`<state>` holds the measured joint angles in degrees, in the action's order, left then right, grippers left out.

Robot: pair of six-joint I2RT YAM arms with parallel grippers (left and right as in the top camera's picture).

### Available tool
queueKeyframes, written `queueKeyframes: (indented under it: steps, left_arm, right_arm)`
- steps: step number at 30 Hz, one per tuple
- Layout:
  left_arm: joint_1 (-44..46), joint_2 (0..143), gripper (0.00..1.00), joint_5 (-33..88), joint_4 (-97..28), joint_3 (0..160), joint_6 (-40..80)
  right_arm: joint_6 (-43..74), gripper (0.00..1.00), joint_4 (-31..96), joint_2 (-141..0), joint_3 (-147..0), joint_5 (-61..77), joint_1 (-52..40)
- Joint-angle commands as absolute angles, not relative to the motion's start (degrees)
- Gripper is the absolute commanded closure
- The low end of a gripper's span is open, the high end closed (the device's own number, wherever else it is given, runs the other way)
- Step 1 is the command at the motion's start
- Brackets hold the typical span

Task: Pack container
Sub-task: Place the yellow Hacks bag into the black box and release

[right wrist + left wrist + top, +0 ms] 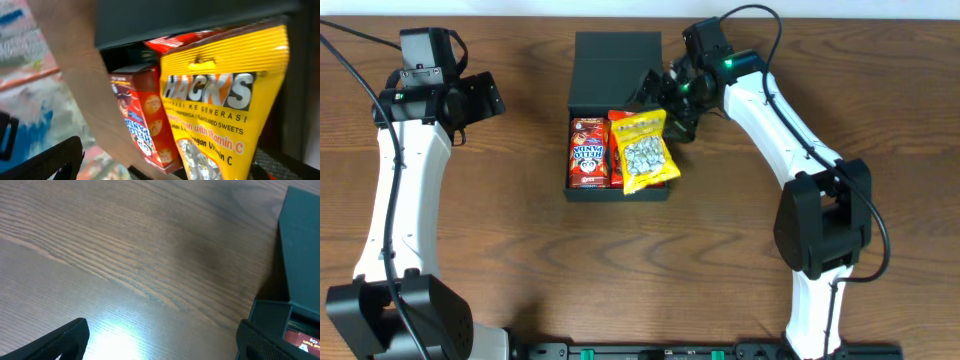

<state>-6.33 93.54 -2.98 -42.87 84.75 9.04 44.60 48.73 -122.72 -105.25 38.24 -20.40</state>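
The dark teal-black container [582, 191] sits mid-table with its flap lid [616, 62] open toward the back. Inside it lie a red Hello Panda box [588, 152] and a yellow Hacks sweets bag [646, 150], which rests on a red-orange packet [618, 120]. My right gripper [672, 104] is open at the container's back right corner, just above the bag's top edge. In the right wrist view the bag [220, 100] and red box [145, 125] fill the frame between the spread fingers [167, 167]. My left gripper [483, 97] is open and empty, left of the container [300, 240].
The table is bare brown wood [470, 230]. The left wrist view shows wood grain with a bright glare patch [115, 340] between the fingers [162, 340]. The right arm's cable loops over the back right of the table [770, 20].
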Motion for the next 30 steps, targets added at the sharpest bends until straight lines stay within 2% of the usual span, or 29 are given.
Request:
queueKeyframes:
  steps: [1, 6, 13, 14, 15, 16, 17, 23, 30]
  left_arm:
    - [-6.3, 94.1, 0.05, -2.5, -43.5, 84.6, 9.2]
    - [-6.3, 94.1, 0.05, -1.5, -43.5, 84.6, 9.2]
    - [-6.4, 94.1, 0.05, -1.5, -43.4, 84.6, 9.2]
    - [-6.4, 94.1, 0.05, -1.5, -43.4, 84.6, 9.2]
    - [-6.4, 94.1, 0.05, -1.5, -43.4, 84.6, 9.2]
    - [-6.4, 94.1, 0.05, -1.5, -43.4, 84.6, 9.2]
    - [-6.4, 94.1, 0.05, -1.5, -43.4, 84.6, 9.2]
    - [-6.3, 94.1, 0.05, -1.5, -43.5, 84.6, 9.2]
    - [-6.3, 94.1, 0.05, -1.5, -43.5, 84.6, 9.2]
  right_arm:
    - [36.3, 0.01, 48.2, -119.9, -105.4, 39.2, -20.5]
    - [26.8, 0.01, 50.6, -117.7, -105.7, 34.6, -18.8]
    - [10.4, 0.01, 60.9, -115.0, -105.7, 30.6, -18.0]
    - [7.0, 0.19, 62.5, -114.6, -105.7, 29.2, -18.1]
    - [5.0, 0.42, 63.9, -114.4, -105.7, 27.7, -18.4]
    - [3.3, 0.78, 65.4, -114.4, -105.7, 26.2, -18.8]
    - [2.5, 0.97, 66.6, -114.5, -105.7, 24.6, -19.2]
    - [-1.9, 0.99, 71.9, -116.1, -105.6, 16.7, -23.1]
    - [-2.3, 0.99, 71.0, -119.3, -105.6, 16.5, -25.6]
